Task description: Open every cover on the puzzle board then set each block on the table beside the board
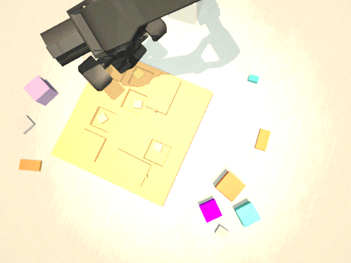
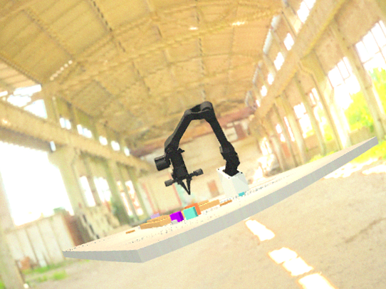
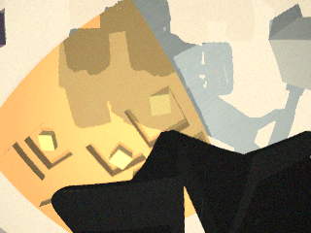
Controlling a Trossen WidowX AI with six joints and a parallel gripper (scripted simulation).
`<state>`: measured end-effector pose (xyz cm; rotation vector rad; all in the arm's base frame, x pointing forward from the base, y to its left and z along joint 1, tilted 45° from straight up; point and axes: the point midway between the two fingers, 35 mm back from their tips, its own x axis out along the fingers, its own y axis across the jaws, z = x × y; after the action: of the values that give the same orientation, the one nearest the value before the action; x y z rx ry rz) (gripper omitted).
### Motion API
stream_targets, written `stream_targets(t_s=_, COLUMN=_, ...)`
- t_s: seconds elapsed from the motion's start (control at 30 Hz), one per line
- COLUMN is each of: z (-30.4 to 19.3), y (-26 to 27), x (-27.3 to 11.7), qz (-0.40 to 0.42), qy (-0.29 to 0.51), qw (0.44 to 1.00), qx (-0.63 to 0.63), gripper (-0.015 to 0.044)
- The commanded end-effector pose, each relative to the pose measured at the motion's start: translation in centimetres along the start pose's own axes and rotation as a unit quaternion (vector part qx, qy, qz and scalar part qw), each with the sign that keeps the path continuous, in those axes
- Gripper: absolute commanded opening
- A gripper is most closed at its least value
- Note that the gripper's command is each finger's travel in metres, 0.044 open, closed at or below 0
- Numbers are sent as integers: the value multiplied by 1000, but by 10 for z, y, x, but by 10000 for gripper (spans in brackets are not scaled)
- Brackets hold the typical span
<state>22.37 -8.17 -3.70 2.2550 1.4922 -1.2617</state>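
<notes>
Top view: the black pincer (image 1: 130,61) (image 2: 189,192) (image 3: 167,138) is over one side of the yellow board (image 1: 130,132) (image 2: 156,222) (image 3: 29,107). Four little blocks (image 1: 137,104) (image 3: 47,142) sit in its wells. Exterior view: the pincer is closed on nothing, up above the counter (image 2: 216,227). The board is nearer the counter's left corner than its right corner. Wrist view: three little blocks show in their wells.

Loose blocks (one magenta (image 1: 210,210) (image 2: 176,216), one pink (image 1: 39,89)) rest on the table.
</notes>
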Motion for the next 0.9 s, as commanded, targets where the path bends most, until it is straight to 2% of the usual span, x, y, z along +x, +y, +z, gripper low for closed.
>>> stream_targets(t_s=0.0, z=1, y=-3, x=8, qz=-3, qy=-1, qw=1000, qx=8, gripper=0)
stream_targets(t_s=0.33, z=1, y=-4, x=50, qz=-4, qy=0, qw=1000, qx=8, gripper=0)
stream_targets(t_s=0.87, z=1, y=-6, x=61, qz=-4, qy=1, qw=1000, qx=8, gripper=0)
